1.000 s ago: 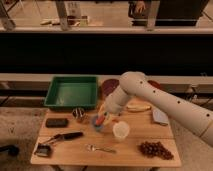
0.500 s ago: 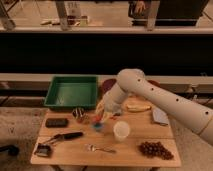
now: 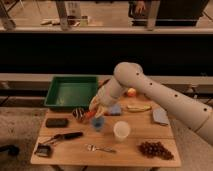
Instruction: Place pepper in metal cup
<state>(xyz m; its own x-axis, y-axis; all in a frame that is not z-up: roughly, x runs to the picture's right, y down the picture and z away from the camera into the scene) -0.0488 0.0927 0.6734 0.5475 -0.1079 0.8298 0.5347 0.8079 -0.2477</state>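
The pepper [image 3: 89, 115] is held tight between the fingers of the gripper [image 3: 94, 111]. It is kept well above the table [image 3: 134, 144], right beside the metal cup [image 3: 78, 114], and is not yet inside it. The gripper is found high over the middle of the table, in front of the green tray [image 3: 54, 96]. A blue cup [image 3: 98, 124] is seen just below the gripper, and a white cup [image 3: 121, 130] is placed a bit further to the right. The gripper is carried by a white arm [image 3: 152, 94] that is stretched in from the right. A fork [image 3: 99, 148] and grapes [image 3: 155, 149] are laid near the front edge.
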